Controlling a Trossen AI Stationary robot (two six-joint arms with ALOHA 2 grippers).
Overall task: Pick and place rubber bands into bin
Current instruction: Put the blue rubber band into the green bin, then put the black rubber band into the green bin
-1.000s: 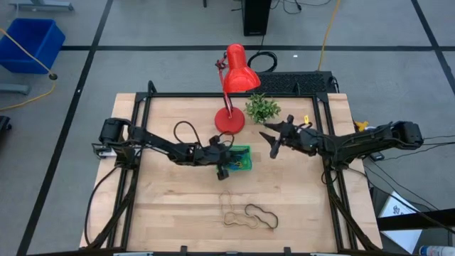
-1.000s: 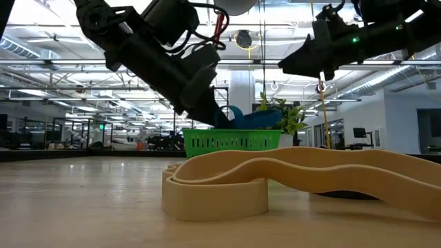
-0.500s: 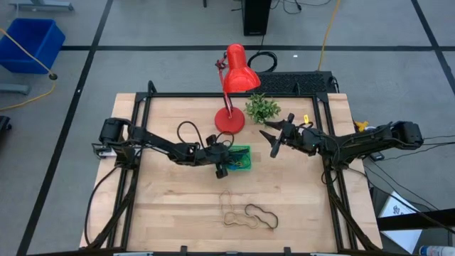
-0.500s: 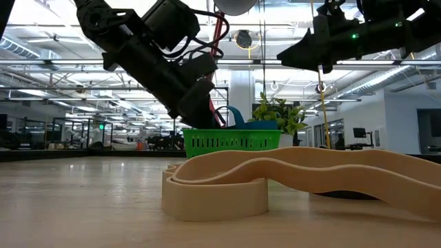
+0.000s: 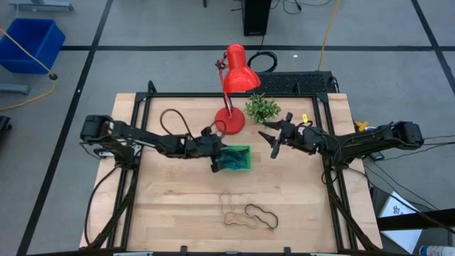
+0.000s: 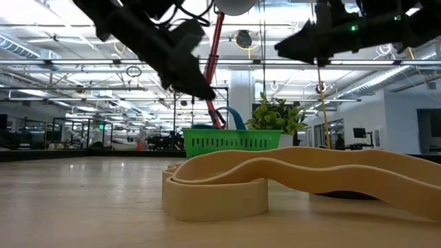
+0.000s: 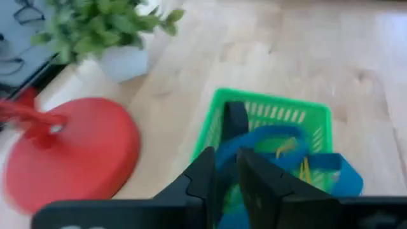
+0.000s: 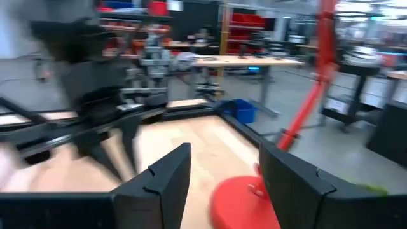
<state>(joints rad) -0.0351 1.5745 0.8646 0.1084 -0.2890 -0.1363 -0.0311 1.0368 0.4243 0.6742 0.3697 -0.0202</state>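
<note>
The green bin (image 5: 242, 166) stands mid-table, in front of the lamp base. It holds blue bands (image 5: 232, 159) and some thin yellow ones; the blue bands also show in the left wrist view (image 7: 289, 143). A dark band (image 7: 234, 121) stands up inside the bin. My left gripper (image 5: 216, 162) hovers above the bin's left rim (image 6: 203, 89), touching nothing, its fingers (image 7: 226, 166) a narrow gap apart. My right gripper (image 5: 269, 144) hangs open and empty to the right of the bin. A tan band (image 5: 231, 210) and a black band (image 5: 261, 215) lie flat near the table's front edge.
A red lamp with a round base (image 5: 229, 121) and a small potted plant (image 5: 261, 108) stand just behind the bin. In the low view the tan band (image 6: 275, 176) lies close before the camera. A blue crate (image 5: 32, 43) sits on the floor, off the table.
My left gripper has risen out of the bin and drawn back toward the table's left edge, and its arm has pulled back with it. The blue bands stay in the bin. My right gripper has risen a little.
</note>
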